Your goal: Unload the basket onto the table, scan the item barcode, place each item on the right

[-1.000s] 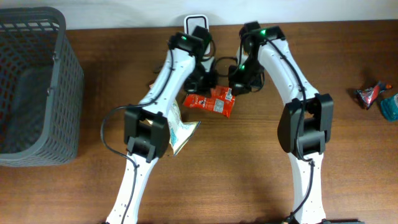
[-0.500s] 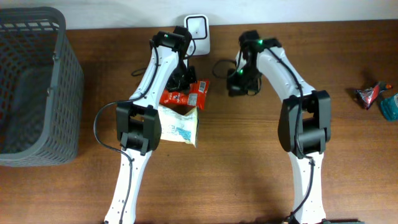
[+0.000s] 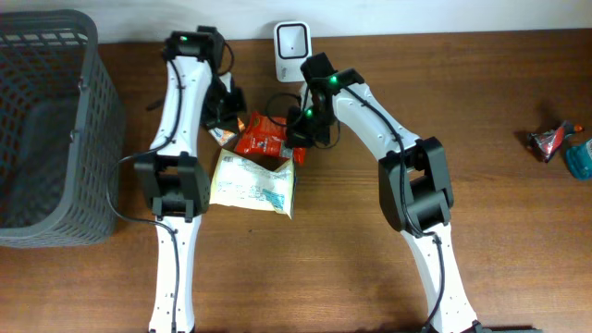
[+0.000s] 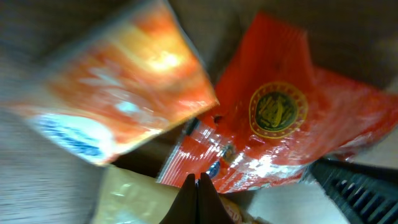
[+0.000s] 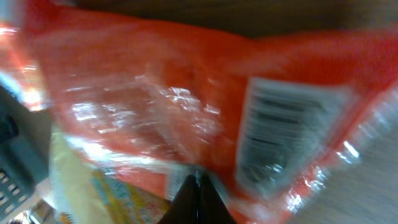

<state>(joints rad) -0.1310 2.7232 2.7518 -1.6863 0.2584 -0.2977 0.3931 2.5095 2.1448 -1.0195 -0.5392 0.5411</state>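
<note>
**Packet near scanner**

The red snack packet (image 3: 262, 139) sits near the scanner (image 3: 290, 42), partly over a pale pouch (image 3: 252, 183). It looks like light, crinkly, slippery film, best held by an edge. My left claw (image 4: 198, 186) is shut and empty, above the packets. My right claw (image 5: 198, 186), closed, noses the barcode (image 5: 273, 134) side.

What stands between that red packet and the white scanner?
Nothing solid visible: only the right claw's black cable loops in the air between the red packet and white scanner; the right arm passes beside.

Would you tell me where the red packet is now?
Overhead, the red packet is toward the back, left of centre, between the scanner and the pale packet.
</note>
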